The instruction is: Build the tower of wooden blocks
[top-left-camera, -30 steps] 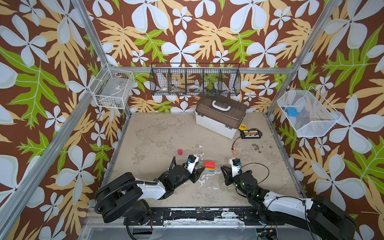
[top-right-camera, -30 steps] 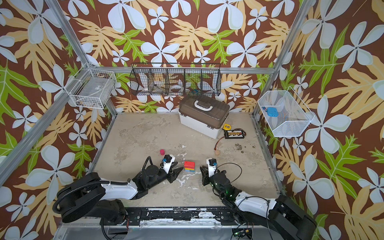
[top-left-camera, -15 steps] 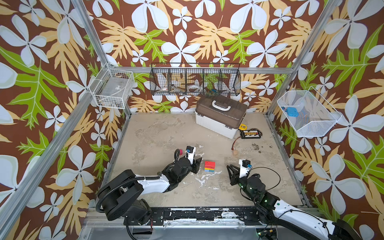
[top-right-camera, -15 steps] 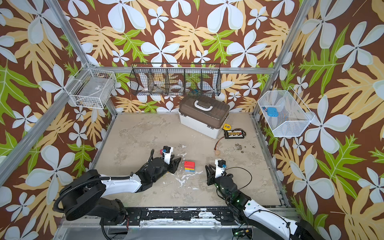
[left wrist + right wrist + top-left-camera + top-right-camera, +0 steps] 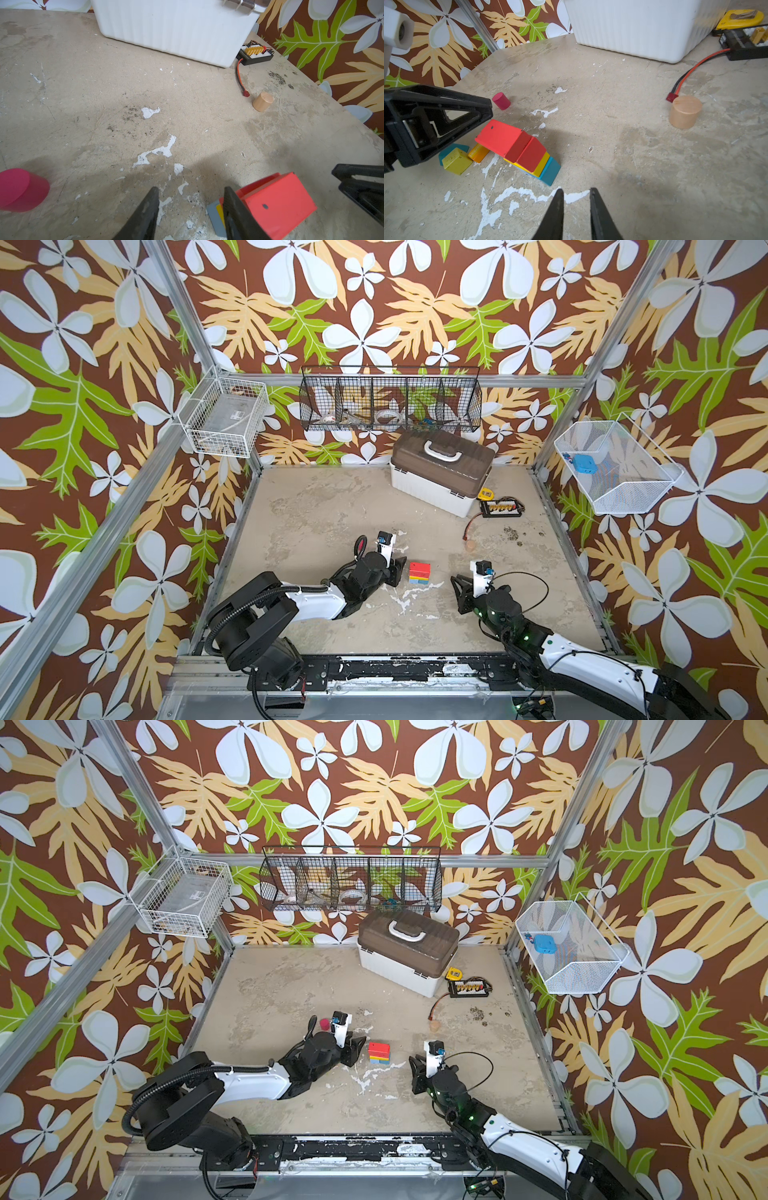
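Tower [image 5: 419,572] of wood blocks stands on the bench [image 5: 316,506], about midway between the side edges and nearer the front edge: red on top, yellow beneath, blue-teal at the base. Left gripper [image 5: 397,570] sits low just beside it on the left. In the left wrist view its jaws are parted with bench and the tower's blue and yellow edge showing between them, holding nothing; whether a finger touches the red top block I cannot tell. Right gripper [image 5: 460,591] is off to the tower's right, apart from it and closer to the front edge, its jaws showing a narrow gap and empty. Yellow cube [image 5: 456,161], orange block [image 5: 478,152] and teal piece [image 5: 454,147] lie together under the left gripper, close to the tower. Pink cylinder [image 5: 323,1024] sits behind the left gripper. Bare wood cylinder [image 5: 471,546] stands further right, toward the white case [image 5: 428,489] at the back edge, beside the red plug of a black charger board [image 5: 500,508]
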Controlling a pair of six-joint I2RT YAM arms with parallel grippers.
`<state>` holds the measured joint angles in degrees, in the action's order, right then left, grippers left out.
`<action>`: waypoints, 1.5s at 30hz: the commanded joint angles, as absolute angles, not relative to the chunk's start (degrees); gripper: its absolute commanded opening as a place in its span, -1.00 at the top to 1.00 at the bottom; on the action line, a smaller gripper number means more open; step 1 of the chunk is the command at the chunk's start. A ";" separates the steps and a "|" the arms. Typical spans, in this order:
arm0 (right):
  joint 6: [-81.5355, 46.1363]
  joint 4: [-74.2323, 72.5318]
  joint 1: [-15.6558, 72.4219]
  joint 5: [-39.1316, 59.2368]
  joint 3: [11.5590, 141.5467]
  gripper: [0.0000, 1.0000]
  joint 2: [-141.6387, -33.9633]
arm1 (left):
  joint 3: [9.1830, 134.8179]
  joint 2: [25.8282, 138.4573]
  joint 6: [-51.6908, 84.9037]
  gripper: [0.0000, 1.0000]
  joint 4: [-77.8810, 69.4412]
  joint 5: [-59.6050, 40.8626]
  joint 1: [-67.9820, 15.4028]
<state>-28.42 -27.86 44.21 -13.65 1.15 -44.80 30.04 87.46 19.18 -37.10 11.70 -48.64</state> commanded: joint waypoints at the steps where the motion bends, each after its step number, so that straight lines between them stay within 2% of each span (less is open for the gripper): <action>1: -28.13 -29.39 44.26 -13.36 1.75 0.53 -45.43 | 30.54 87.70 19.51 -0.03 -37.09 10.95 -48.60; 45: -27.86 -29.97 44.23 -13.49 1.15 0.52 -44.60 | 31.82 89.23 19.42 -0.02 -38.28 8.79 -48.52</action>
<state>-28.21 -28.91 44.21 -13.43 1.13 -44.69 31.48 89.21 19.33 -37.19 8.54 -48.64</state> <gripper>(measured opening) 0.242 0.513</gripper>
